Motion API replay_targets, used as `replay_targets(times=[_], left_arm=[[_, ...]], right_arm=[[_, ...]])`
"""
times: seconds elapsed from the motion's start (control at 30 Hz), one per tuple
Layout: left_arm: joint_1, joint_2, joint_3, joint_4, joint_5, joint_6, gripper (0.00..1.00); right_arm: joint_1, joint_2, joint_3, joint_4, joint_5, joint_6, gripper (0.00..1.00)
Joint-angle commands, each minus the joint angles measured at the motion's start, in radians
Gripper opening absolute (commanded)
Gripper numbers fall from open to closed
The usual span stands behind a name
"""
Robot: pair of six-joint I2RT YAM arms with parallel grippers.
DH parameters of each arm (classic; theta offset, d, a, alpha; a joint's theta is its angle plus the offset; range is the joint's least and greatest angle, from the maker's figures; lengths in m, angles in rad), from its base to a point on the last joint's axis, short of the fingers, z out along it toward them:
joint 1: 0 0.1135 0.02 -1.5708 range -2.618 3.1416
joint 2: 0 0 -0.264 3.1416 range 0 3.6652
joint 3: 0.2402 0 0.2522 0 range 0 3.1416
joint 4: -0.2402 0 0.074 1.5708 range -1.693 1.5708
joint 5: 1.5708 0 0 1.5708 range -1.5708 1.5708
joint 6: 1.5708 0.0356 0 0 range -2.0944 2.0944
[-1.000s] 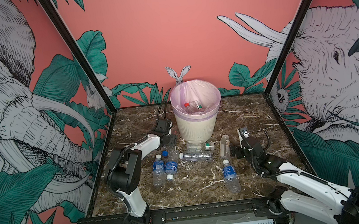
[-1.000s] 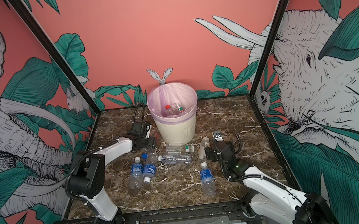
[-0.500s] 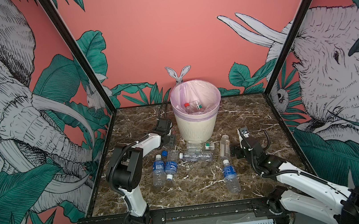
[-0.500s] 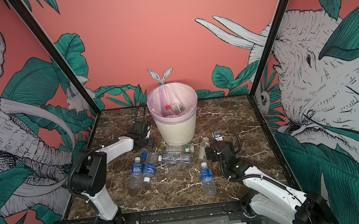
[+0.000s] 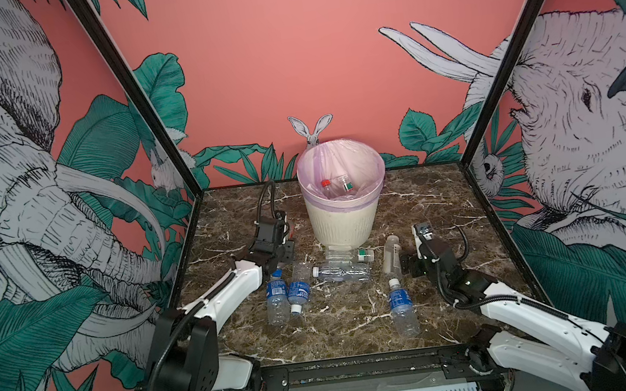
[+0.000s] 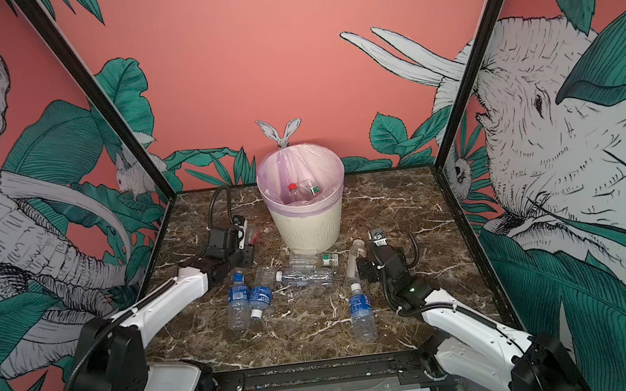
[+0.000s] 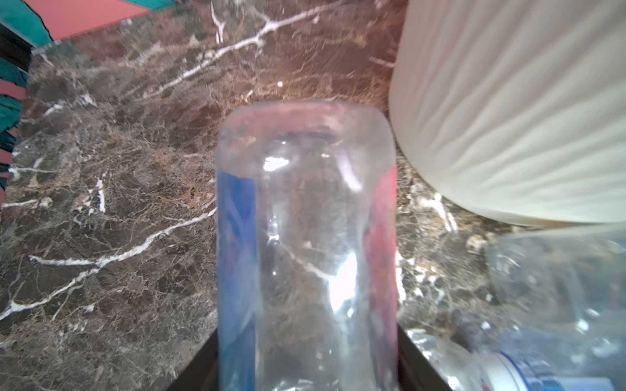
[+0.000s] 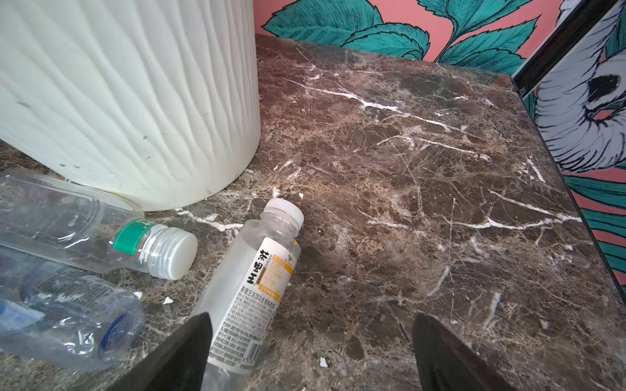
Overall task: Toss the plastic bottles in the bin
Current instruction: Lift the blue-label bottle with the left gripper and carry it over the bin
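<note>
My left gripper [image 7: 308,365] is shut on a clear plastic bottle [image 7: 305,237] with a red and blue label. It holds it low over the marble, close beside the cream ribbed bin [image 7: 508,118]. In both top views that gripper [image 5: 277,235] [image 6: 241,239] sits left of the bin [image 5: 346,216] [image 6: 307,225]. Two bottles [image 5: 336,185] lie inside the lilac liner. My right gripper [image 8: 311,318] is open. A white-yellow labelled bottle [image 8: 257,281] [image 5: 391,256] lies on the table just inside one finger. Several more bottles lie in front of the bin, some blue-labelled [image 5: 277,294] [image 5: 402,307].
A clear bottle with a green band [image 8: 101,233] lies against the bin's foot, with a crushed clear one [image 5: 343,272] in front of it. Painted walls on black posts close the marble table [image 5: 446,204] on three sides. A black rail runs along the front edge.
My left gripper's jaws have closed on the red and blue labelled bottle. The right gripper has stayed beside the white-yellow bottle, its jaws a little narrower.
</note>
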Motion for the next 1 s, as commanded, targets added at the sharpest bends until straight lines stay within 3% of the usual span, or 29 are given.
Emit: replay_targets(times=[0.0, 0.33, 0.57, 0.8, 0.97], left_arm=[[-0.029, -0.139, -0.094, 0.086, 0.057, -0.011, 0.56], [-0.095, -0.498, -0.231, 0.028, 0.119, -0.042, 0.56], [-0.107, -0.651, -0.213, -0.038, 0.161, -0.063, 0.56], [-0.144, -0.625, -0.034, -0.077, 0.152, -0.037, 0.56], [-0.152, -0.46, 0.223, -0.091, 0.138, -0.033, 0.57]], right_arm=[[-0.005, 0.002, 0.003, 0.041, -0.014, 0.017, 0.94], [-0.005, 0.011, 0.003, 0.046, -0.03, 0.02, 0.94], [-0.005, 0.011, 0.003, 0.046, -0.039, 0.023, 0.93], [-0.005, 0.026, 0.006, 0.044, -0.04, 0.031, 0.94], [-0.005, 0.052, 0.017, 0.042, -0.051, 0.039, 0.94]])
